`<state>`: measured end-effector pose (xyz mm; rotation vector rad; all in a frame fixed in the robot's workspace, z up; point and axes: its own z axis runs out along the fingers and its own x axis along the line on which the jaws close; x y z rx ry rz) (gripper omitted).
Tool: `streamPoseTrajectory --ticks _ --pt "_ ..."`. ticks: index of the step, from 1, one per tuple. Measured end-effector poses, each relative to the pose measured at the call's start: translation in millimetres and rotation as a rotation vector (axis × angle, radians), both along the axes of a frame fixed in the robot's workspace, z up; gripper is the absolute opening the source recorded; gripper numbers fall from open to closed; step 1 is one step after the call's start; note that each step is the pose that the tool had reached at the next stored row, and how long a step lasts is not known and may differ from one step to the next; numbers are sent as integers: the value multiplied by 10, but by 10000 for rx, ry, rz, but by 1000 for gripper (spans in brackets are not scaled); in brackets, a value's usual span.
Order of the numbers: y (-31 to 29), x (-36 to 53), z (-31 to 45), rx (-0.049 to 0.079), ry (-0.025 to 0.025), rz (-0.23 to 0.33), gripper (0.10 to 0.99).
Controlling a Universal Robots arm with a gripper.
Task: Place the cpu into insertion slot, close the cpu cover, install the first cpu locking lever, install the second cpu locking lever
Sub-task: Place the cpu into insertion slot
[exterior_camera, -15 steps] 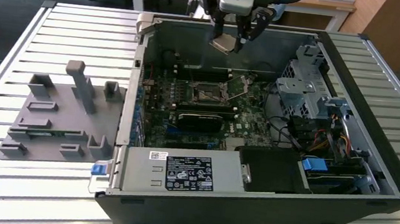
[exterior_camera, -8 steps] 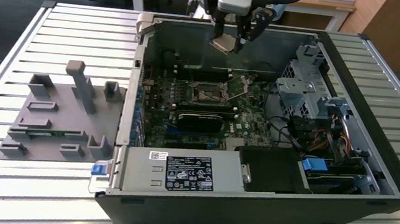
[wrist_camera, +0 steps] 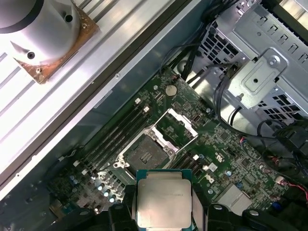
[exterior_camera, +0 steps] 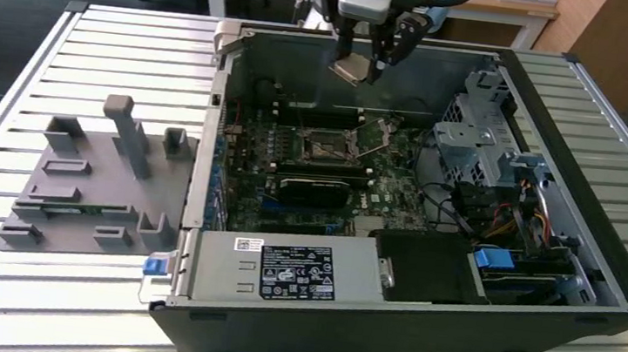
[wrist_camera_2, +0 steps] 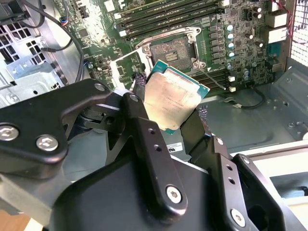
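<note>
My gripper [exterior_camera: 364, 61] is shut on the cpu [exterior_camera: 350, 67], a flat silvery-grey square chip with a green edge. It hangs tilted above the open computer case, near the case's far wall. In both wrist views the cpu [wrist_camera_2: 173, 96] [wrist_camera: 164, 199] sits between the two black fingers [wrist_camera_2: 138, 89] [wrist_camera: 128, 204]. The insertion slot [exterior_camera: 327, 148] [wrist_camera_2: 169, 52] [wrist_camera: 144, 155] lies bare on the green motherboard below, some way from the chip. Beside the slot the cpu cover [wrist_camera: 176, 126] stands flipped open. A thin metal locking lever [wrist_camera_2: 217, 82] sticks out free near the slot.
A black heatsink block [exterior_camera: 315, 190] sits just in front of the slot and memory slots [wrist_camera: 118, 137] run beside it. The metal drive cage [exterior_camera: 483, 150] with cables is on the exterior view's right. The power supply [exterior_camera: 280, 271] sits at the front. A grey fixture [exterior_camera: 92, 179] lies outside the case.
</note>
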<state>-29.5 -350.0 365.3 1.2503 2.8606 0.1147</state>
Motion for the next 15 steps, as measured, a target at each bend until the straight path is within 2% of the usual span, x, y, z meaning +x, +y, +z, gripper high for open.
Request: streamPoseTrajectory --ticks 9,15 --pt "1 0 -2 -9 0 -487 541" --pt "1 0 -7 -23 0 -1242 541"
